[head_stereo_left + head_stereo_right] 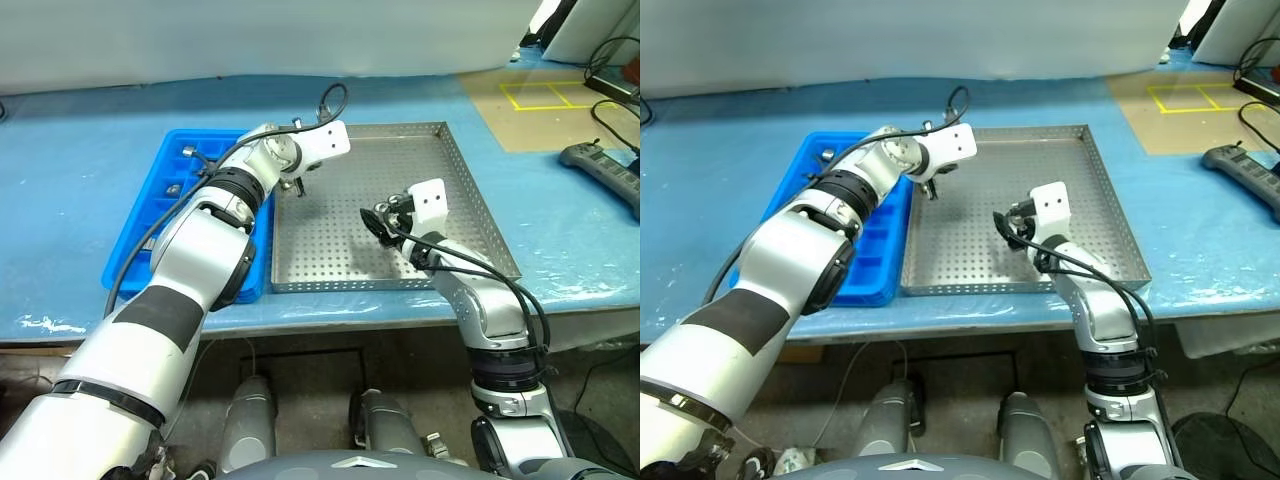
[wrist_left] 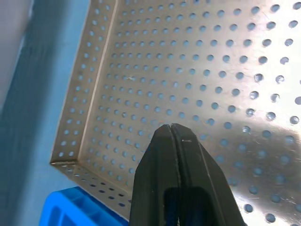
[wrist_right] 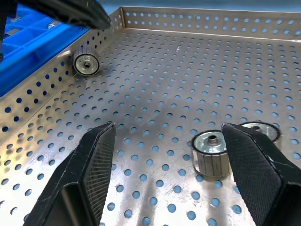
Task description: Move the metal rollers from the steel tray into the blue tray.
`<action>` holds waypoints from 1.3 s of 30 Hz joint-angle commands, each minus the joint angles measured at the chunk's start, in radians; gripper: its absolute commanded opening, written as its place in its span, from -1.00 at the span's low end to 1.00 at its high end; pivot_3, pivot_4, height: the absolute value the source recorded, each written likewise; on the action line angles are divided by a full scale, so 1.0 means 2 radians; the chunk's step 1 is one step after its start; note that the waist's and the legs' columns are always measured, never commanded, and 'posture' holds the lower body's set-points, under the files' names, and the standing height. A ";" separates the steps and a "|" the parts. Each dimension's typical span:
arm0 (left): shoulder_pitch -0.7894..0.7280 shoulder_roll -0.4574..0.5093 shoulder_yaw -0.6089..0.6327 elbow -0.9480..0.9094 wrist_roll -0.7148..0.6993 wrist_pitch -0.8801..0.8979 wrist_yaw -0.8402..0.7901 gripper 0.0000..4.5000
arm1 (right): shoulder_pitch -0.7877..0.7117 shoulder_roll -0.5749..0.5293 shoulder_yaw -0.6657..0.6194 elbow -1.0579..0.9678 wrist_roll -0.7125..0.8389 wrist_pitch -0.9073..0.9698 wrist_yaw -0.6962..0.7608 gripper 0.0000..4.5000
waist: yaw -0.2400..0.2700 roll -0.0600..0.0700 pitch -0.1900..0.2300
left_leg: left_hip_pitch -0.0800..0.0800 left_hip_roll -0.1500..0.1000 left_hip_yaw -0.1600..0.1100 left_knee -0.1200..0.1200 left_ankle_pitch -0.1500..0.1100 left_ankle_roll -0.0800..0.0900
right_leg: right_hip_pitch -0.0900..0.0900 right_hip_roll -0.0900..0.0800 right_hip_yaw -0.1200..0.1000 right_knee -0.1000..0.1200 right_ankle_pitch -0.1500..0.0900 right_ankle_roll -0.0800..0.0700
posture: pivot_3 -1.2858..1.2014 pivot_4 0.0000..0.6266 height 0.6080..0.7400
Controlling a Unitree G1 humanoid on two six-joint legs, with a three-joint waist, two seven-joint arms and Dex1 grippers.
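Two black fingers of the right gripper [image 3: 167, 181] stand spread wide apart, low over the holey floor of the big, flat, grey steel tray [image 1: 455, 175]. Between those fingers, near one of them, sits a small shiny metal roller [image 3: 210, 151] with a hole in its middle, and a second one [image 3: 257, 130] peeks out just behind it. Nothing is pinched by this claw. A third little roller [image 3: 86, 62] lies on its side close to the tray's side wall, next to the bright blue plastic tray [image 1: 150, 200] with many small square boxes. That blue tray sits right beside the steel tray, on the robot's left, and both rest on a table with a blue cover [image 1: 80, 140]. The left gripper [image 1: 293, 187] hangs above the far left part of the steel tray, near the edge by the blue tray. Its two black fingers [image 2: 162, 174] are pressed tight together, and no roller can be seen between them. A few small grey things lie in the blue tray's boxes, too small to tell what they are.
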 commanded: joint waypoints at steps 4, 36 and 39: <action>0.011 0.020 -0.013 -0.004 0.025 0.030 0.099 -0.99 | -0.008 -0.001 -0.001 -0.013 0.001 -0.017 0.002 0.66 | 0.000 0.000 0.000 | 0.000 0.000 0.000 -0.001 0.000 0.000 | 0.000 0.000 0.000 0.000 0.001 0.001 | -0.13 -0.52 1.00; 0.074 -0.027 -0.046 -0.002 0.061 0.049 0.017 -0.99 | 0.064 -0.024 -0.017 -0.073 -0.005 0.013 -0.021 0.66 | -0.003 0.002 -0.001 | 0.012 0.000 0.000 -0.002 -0.002 0.003 | 0.012 -0.001 0.001 -0.006 0.000 0.000 | -0.21 -0.52 1.00; 0.051 -0.028 -0.037 -0.010 0.037 0.002 -0.099 -0.99 | 0.057 -0.024 -0.021 -0.068 -0.003 0.009 -0.020 0.66 | -0.003 0.001 -0.001 | 0.012 -0.001 0.001 -0.006 -0.001 0.003 | 0.013 -0.001 0.001 -0.010 0.002 0.000 | -0.21 -0.52 1.00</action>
